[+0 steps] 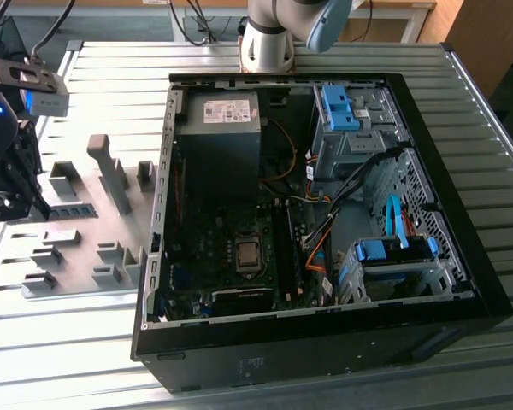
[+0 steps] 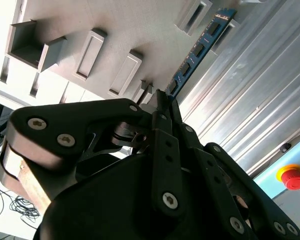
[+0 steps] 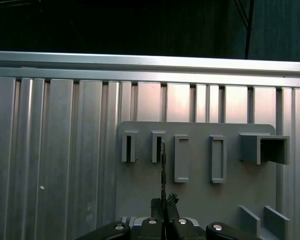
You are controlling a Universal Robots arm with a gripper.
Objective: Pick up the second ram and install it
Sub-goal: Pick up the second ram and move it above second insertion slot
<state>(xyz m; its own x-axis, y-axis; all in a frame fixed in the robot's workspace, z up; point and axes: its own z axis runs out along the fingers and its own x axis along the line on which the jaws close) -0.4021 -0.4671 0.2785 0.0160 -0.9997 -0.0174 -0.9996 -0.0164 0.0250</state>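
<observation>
Gripper (image 2: 162,100) linkage is seen closest in the second wrist view: one gripper, fingertips clenched on the near end of the second ram (image 2: 200,45). One stick is counted, a blue-green board with a row of small dark chips, running away from the fingertips above the grey fixture plate (image 2: 140,30). Whether the stick touches the plate cannot be told. One red emergency-stop button (image 2: 292,177) is seen beside the ribbed aluminium table (image 2: 250,100). In the first wrist view the stick is shown edge-on as a thin dark line, its far end just beside one of two slotted holders (image 3: 158,146). On the same plate are counted two rectangular frames (image 3: 217,159), one U-shaped block (image 3: 265,149) and two low blocks (image 3: 250,217) at the picture's edge. In the exterior view the gripper is placed at the exterior view's left, over the plate, with the stick at its tip, well apart from the one open computer case (image 1: 325,342) in the middle of the table. Inside the case are counted one power supply (image 1: 218,120), one CPU socket (image 1: 248,254) and two blue drive brackets (image 1: 338,107). One arm base (image 1: 269,43) is mounted behind the case.
</observation>
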